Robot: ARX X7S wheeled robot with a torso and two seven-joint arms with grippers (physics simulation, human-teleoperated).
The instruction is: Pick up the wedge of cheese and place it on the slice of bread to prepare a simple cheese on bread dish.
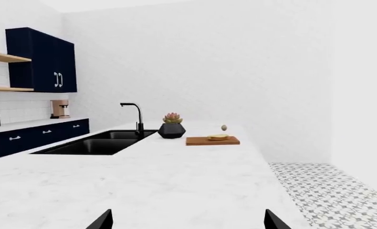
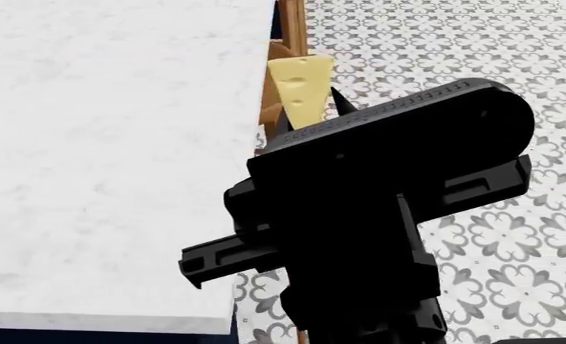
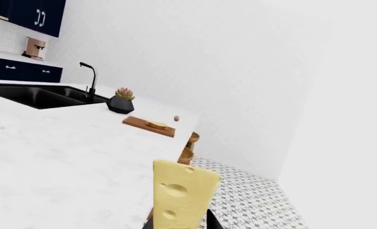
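Observation:
The pale-yellow wedge of cheese (image 3: 179, 193) with round holes stands between the fingers of my right gripper (image 3: 182, 224), which is shut on it. In the head view the wedge of cheese (image 2: 299, 89) pokes out above the black right arm, just past the counter's right edge and over the floor. The slice of bread (image 3: 156, 125) lies far off on a brown wooden board (image 3: 141, 123). The left wrist view shows the slice of bread (image 1: 218, 137) on that board (image 1: 201, 141), well ahead of my left gripper (image 1: 188, 222), which is open over bare marble.
A white marble counter (image 2: 111, 143) with a black sink (image 1: 93, 143) and faucet (image 1: 137, 117). A potted succulent (image 1: 172, 126) stands left of the board; a small round object (image 1: 224, 128) sits behind it. Wooden stools (image 3: 190, 148) stand beside the counter edge above the patterned floor (image 2: 455, 43).

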